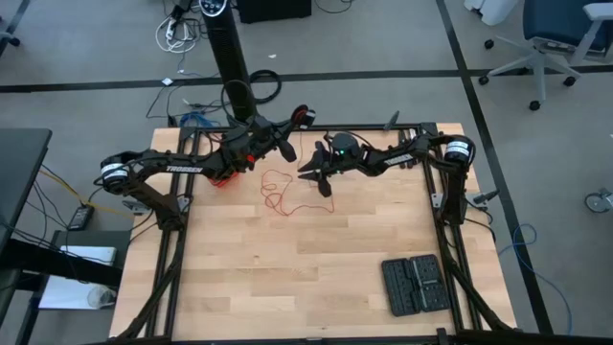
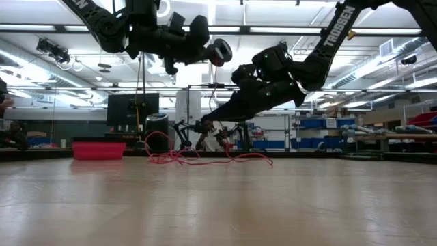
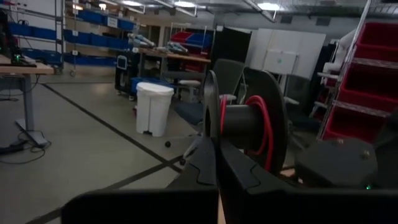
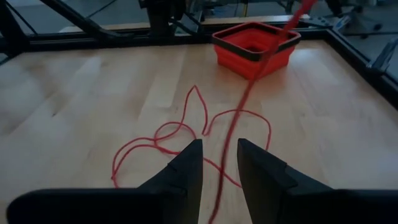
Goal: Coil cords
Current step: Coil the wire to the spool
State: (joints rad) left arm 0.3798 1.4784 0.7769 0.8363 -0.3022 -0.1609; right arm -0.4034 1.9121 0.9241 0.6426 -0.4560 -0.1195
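Note:
A thin red wire lies in loose loops on the wooden table; the loops also show in the right wrist view and the low view. One strand rises from the loops, slanting over the red box. My left gripper is raised over the table's far side and shut on a black spool with red wire wound on its core; the spool also shows in the high view. My right gripper is open just above the loops, and the rising strand passes through the gap between its fingers. My left gripper pinches the spool's nearer flange at its lower edge between its two fingers. The spool is lifted clear of the table, with its axis lying level. My right gripper has the strand between its fingers; I cannot tell whether either finger touches it.
A red square box with a black rim stands at the table's far left, also seen in the high view. A black compartment tray lies near the front right. The dark frame rails run along the table's sides.

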